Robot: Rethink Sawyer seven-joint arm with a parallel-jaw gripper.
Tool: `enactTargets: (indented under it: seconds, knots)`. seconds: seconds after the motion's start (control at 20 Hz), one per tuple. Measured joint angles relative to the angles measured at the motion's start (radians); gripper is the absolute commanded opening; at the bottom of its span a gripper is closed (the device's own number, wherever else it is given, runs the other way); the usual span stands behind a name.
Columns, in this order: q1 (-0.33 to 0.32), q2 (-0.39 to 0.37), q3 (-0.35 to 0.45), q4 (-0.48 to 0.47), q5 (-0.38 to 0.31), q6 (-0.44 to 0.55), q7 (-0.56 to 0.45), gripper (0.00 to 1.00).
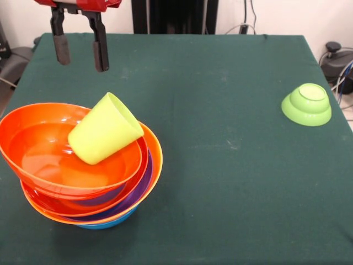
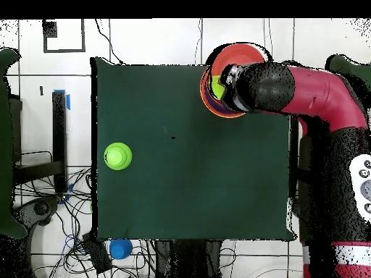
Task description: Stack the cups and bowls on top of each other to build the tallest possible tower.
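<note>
Tumbler [image 1: 105,128], lime green, lies tipped on its side inside the top orange bowl [image 1: 49,152] of the tower [image 1: 91,190], its open mouth turned up and toward the table's far side and its closed base sunk toward the bowl's middle. Its long axis therefore slants, neither upright nor flat. The tower sits at the front left corner of the table [image 1: 220,182] in the front view, leaning a little, with orange, red-orange, purple and blue rims showing one inside another.

Above and slightly to the left of the tumbler's mouth hangs the gripper [image 1: 80,49], its two dark fingers [image 1: 100,52] spread apart and holding nothing, well clear of the cup. The tumbler lies below the fingers and a little to the right of them in the front view. Because the cup is slanted, a straight descent would probably meet its rim or sloping wall rather than straddle it cleanly.

Far off, near the table's right edge in the front view, a small lime-green bowl [image 1: 306,104] rests upside down, alone and not yet part of the tower. The overhead view shows the arm [image 2: 311,90] reaching over the stack and hiding most of it.
</note>
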Motion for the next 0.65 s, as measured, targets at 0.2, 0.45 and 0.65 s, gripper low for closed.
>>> enactTargets:
  seconds: [0.2, 0.45, 0.65]
  knots:
    - [0.011, 0.002, -0.010, -0.016, 0.000, 0.000, 0.000, 1.00]
    - [0.027, 0.005, -0.017, -0.031, 0.000, 0.000, 0.000, 1.00]
    - [0.043, 0.010, -0.020, -0.049, 0.000, 0.000, 0.000, 1.00]
